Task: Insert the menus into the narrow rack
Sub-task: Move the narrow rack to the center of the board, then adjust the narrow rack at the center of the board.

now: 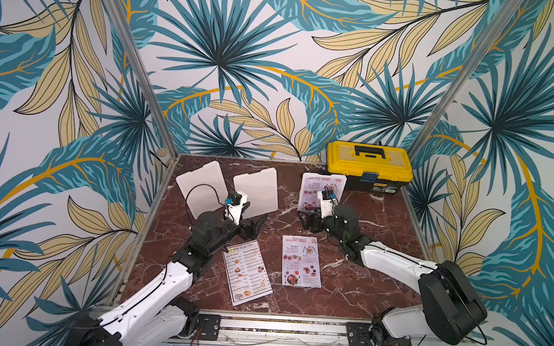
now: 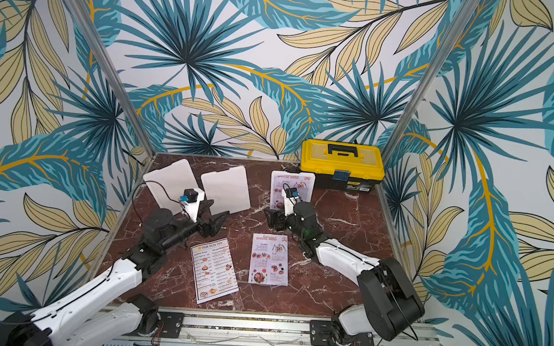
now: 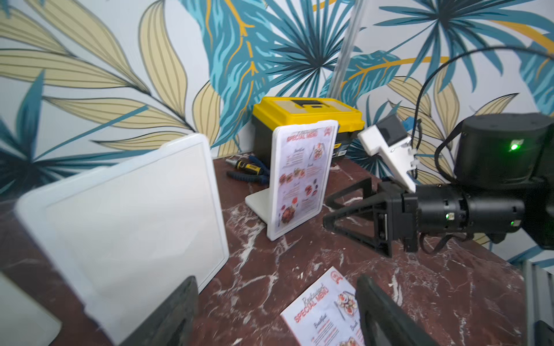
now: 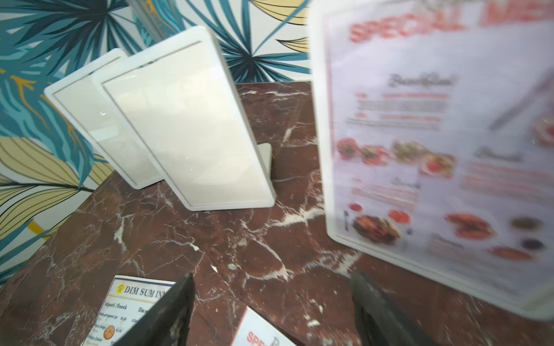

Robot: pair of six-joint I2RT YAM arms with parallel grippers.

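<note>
Your left gripper [image 1: 255,225] and right gripper [image 1: 303,220] are both spread wide and hold nothing. One red-titled paper menu [image 1: 321,191] stands inside the white plastic rack [image 3: 257,203] at 1 o'clock. The white "DIM SUM INN" paper menu [image 1: 246,274] and a second red-titled paper menu [image 1: 301,261] lie flat on the red marble table [image 1: 360,291], toward 6 o'clock.

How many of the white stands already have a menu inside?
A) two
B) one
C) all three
B: only the stand beside the toolbox holds a SPECIAL MENU sheet, next to the yellow toolbox; the middle stand and the stand by the left wall are blank.
</note>
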